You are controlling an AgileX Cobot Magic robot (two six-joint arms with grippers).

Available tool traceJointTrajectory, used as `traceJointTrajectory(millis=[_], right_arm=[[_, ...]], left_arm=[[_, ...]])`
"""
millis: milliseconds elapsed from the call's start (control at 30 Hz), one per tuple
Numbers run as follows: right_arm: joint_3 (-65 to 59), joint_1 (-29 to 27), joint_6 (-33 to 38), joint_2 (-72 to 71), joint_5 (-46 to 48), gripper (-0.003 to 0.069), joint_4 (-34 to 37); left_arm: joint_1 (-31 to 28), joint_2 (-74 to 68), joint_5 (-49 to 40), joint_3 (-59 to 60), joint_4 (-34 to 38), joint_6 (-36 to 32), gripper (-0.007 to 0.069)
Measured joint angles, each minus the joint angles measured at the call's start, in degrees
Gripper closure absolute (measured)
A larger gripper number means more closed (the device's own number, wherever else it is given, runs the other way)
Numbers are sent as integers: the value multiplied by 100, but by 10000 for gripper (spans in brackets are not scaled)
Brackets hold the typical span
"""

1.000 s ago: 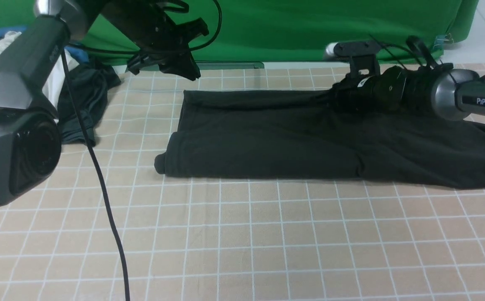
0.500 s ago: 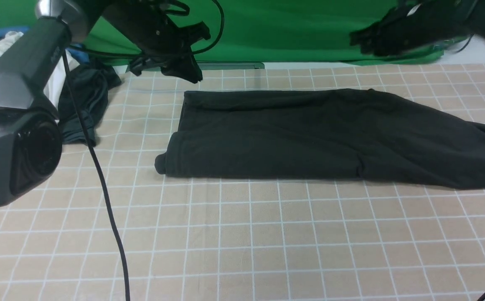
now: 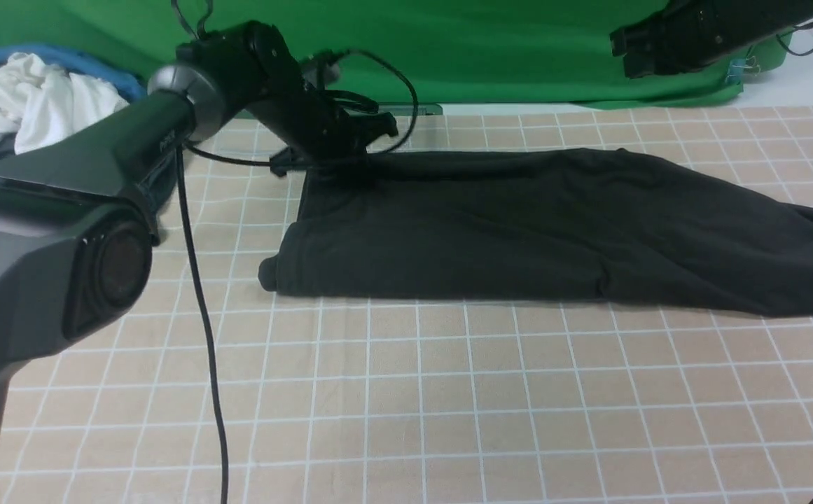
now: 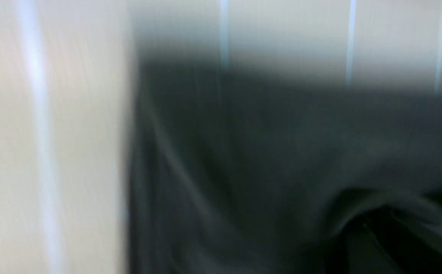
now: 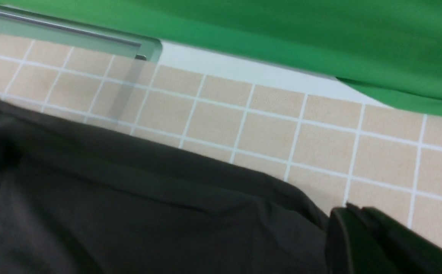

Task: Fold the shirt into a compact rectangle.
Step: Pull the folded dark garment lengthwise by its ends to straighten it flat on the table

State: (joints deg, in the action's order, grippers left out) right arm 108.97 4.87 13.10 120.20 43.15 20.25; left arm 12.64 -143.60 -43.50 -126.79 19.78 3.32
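Lowered, left gripper (image 3: 339,170), closed, touches the shirt (image 3: 518,231) at its far corner; right gripper (image 3: 623,50) hangs closed, empty.

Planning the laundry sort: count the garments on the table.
3: the black shirt spread across the middle of the table; a crumpled white garment at the far left edge; a blue one peeking out behind it. The left arm may hide more.

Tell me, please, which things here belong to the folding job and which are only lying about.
Belong to the job: the black shirt; the left gripper, at the shirt's far left corner; the right gripper, raised and empty.
Only lying about: the white garment; the blue cloth next to it.
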Motion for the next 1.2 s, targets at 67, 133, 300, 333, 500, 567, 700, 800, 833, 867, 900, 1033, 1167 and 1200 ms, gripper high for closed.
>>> traceJointTrajectory(millis=[67, 133, 300, 333, 500, 567, 700, 800, 833, 867, 900, 1033, 1167, 1200], right_arm=[[0, -19, 1, -7, 0, 629, -45], [0, -58, 1, -74, 38, 629, -81], [12, -304, 14, -297, 494, 631, -190], [12, -411, 14, -351, 789, 632, -233], [-11, -1216, -4, -507, 2278, 632, -454], [-141, -1598, -169, -535, 2541, 632, -574], [-429, -1993, -381, -548, 2631, 632, -675], [-763, -2066, -466, -599, 2666, 631, -886], [-853, -2066, -478, -601, 2672, 631, -984], [-962, -2066, -485, -601, 2663, 631, -1042], [-1060, -2066, -492, -601, 2674, 631, -1065], [-1225, -2066, -508, -601, 2609, 631, -1076], [-1225, -2066, -515, -601, 2542, 631, -1081], [-1225, -2066, -515, -601, 2542, 631, -1081]], left_arm=[[-85, -90, 804, 5, -115, -21, 610], [-227, -120, 1257, 5, -67, -21, 610], [-623, -32, 497, -134, 421, -21, 610], [-710, 37, 58, -217, 492, -21, 610], [-1025, 573, -2038, -724, 594, 50, 610], [-1102, 830, -2414, -886, 562, 72, 610], [-1107, 1145, -2505, -701, 299, 340, 608], [-1063, 1605, -2520, 370, 170, 420, 608], [-1032, 1798, -2541, 852, 150, 426, 606], [-983, 1966, -2568, 1303, 143, 426, 603], [-925, 2107, -2599, 1693, 140, 426, 598], [-702, 2323, -2499, 2448, 120, 438, 537], [-498, 2266, -2302, 2611, 102, 548, 365], [-460, 2258, -2283, 2610, 84, 555, 329]])
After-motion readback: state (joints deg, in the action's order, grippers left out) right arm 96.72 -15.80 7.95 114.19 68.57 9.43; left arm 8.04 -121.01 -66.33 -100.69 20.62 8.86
